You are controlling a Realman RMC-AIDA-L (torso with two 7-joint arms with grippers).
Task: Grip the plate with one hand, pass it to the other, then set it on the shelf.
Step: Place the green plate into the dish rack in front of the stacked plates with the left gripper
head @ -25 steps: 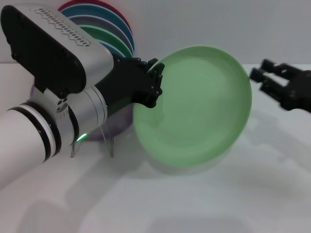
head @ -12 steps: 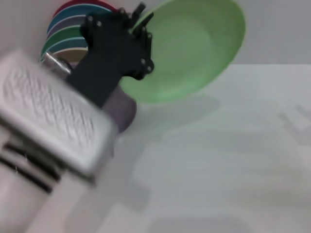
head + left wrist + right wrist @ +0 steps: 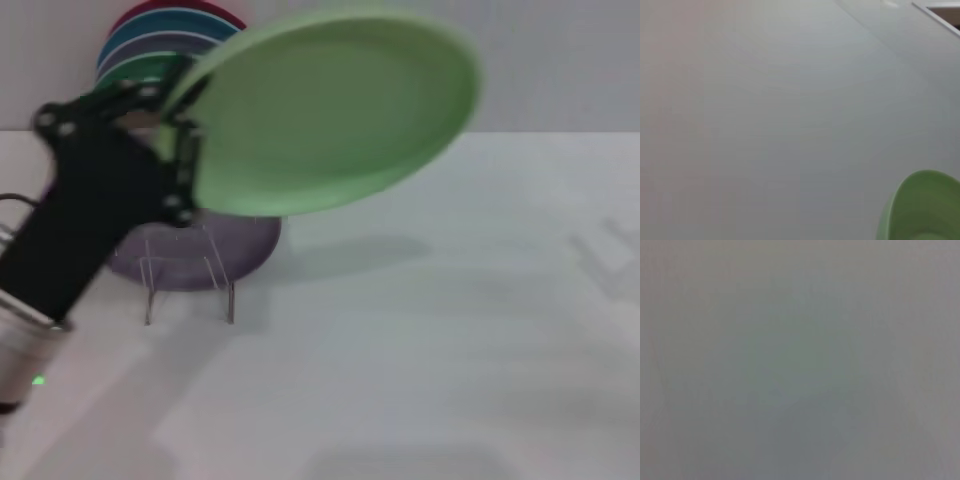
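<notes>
The left gripper [image 3: 178, 150] is clamped on the rim of the plate [image 3: 330, 115] at about the plate's nine o'clock edge; its black body slants down toward seven o'clock in the head view, where a small green light [image 3: 38, 380] glows on the arm; the plate is held up off the table [image 3: 430, 350], tilted so its inner face faces the camera and its far edge rises toward two o'clock; its shadow lies on the table just below, toward three o'clock of the shelf.

The shelf [image 3: 188, 285], a thin clear frame, stands on the table below the gripper, at about seven o'clock of the plate, apart from it; a purple plate [image 3: 195, 255] leans in it; behind, at eleven o'clock, a stack of upright plates [image 3: 160, 40] in red, blue and green shows above the gripper.

In the left wrist view only a curved piece of the plate [image 3: 922, 207] shows, at five o'clock of the picture, against plain pale surface.

The right gripper appears in no view; the right wrist view gives only a blank grey field.
</notes>
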